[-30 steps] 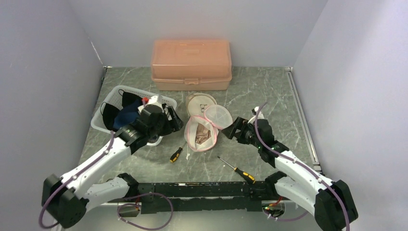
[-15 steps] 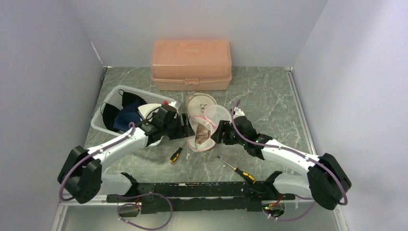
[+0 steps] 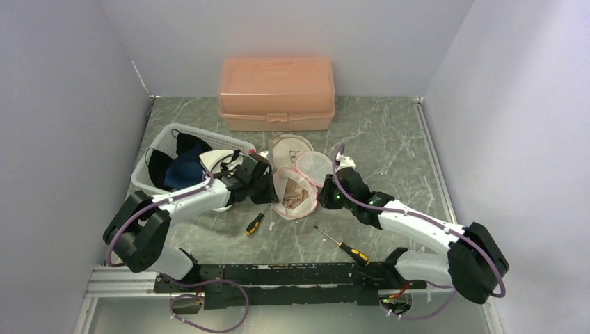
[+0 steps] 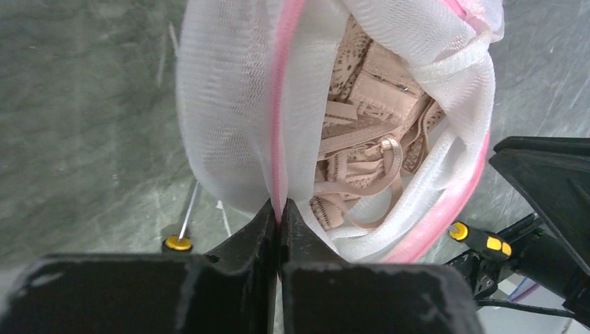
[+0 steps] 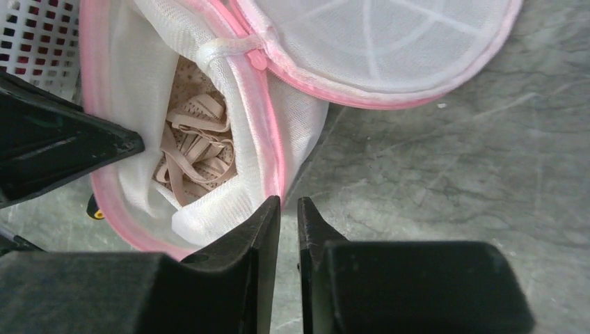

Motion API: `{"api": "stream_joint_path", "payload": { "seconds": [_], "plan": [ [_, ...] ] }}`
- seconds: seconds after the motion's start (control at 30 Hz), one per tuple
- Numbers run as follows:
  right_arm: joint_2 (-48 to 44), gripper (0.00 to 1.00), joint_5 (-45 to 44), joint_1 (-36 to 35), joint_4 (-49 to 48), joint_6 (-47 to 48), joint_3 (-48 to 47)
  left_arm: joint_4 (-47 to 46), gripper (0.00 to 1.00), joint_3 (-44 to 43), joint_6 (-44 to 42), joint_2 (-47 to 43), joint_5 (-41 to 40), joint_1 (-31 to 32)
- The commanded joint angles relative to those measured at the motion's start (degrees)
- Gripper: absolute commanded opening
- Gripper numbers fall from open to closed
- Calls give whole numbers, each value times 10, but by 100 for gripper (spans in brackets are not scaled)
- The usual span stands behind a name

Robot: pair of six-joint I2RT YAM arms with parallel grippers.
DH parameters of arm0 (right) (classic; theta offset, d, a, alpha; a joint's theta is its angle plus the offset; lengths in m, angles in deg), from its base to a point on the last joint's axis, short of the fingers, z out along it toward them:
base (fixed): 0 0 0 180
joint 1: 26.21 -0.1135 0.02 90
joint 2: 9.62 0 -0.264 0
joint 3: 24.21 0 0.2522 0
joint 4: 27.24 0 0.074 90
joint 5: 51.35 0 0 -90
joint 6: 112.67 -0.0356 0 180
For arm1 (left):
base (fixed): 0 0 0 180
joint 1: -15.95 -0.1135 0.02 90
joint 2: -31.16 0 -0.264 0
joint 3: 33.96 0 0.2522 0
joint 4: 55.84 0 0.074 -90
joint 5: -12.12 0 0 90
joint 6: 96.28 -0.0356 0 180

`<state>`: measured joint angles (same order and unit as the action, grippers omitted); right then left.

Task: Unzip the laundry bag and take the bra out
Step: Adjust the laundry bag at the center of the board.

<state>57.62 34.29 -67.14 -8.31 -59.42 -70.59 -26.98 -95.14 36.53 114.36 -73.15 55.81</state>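
Roughly mid-surface: white mesh laundry bag (image 4: 229, 125), pink-trimmed, unzipped, mouth gaping. Beige lace bra (image 4: 362, 104) bunched inside, straps showing. Left hand (image 4: 280, 209) pressed together, pinching the bag's pink rim. Right hand (image 5: 289, 203) at the opposite rim, fingers a narrow slit apart; cannot tell whether mesh is caught. White basket (image 3: 141, 182) of dark cloths by the left edge. Peach lidded box (image 3: 276, 92) at the far edge.

Bra (image 4: 362, 139) inside laundry bag (image 4: 229, 104), basket (image 3: 167, 131) to left.
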Motion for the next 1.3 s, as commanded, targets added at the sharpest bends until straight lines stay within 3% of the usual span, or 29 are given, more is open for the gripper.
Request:
{"api": "stream_joint_path", "payload": {
  "seconds": [0.0,0.2,0.27,0.37,0.43,0.73,0.8,0.9,1.0,1.13,1.27],
  "plan": [
    [-44,16,-45,-2,35,18,4,-37,3,-26,-27,23,9,23],
    [-85,10,-50,-4,55,1,24,-38,3,-30,-48,32,-36,72],
    [-121,20,-39,-6,50,-2,26,-40,3,-28,-52,27,-46,85],
    [-146,50,-28,-10,53,-7,9,-50,3,-21,-48,12,-70,105],
    [-122,59,-31,-11,73,-7,-14,-68,3,-10,-38,0,-79,117],
    [-35,59,-49,-9,78,-36,-9,-85,4,6,8,-14,-103,158],
    [-30,59,-53,-10,80,-41,-6,-64,11,7,15,-23,-117,159],
    [-37,60,-56,-9,81,-47,-3,-20,36,3,20,-49,-145,158],
    [-41,61,-62,-10,83,-48,-2,33,51,-4,21,-84,-184,158],
    [-33,61,-56,-10,70,-44,-1,75,58,-20,-1,-115,-239,150],
    [-11,59,-47,-9,55,-43,-6,85,58,-46,-20,-89,-196,98]
  ]
}}
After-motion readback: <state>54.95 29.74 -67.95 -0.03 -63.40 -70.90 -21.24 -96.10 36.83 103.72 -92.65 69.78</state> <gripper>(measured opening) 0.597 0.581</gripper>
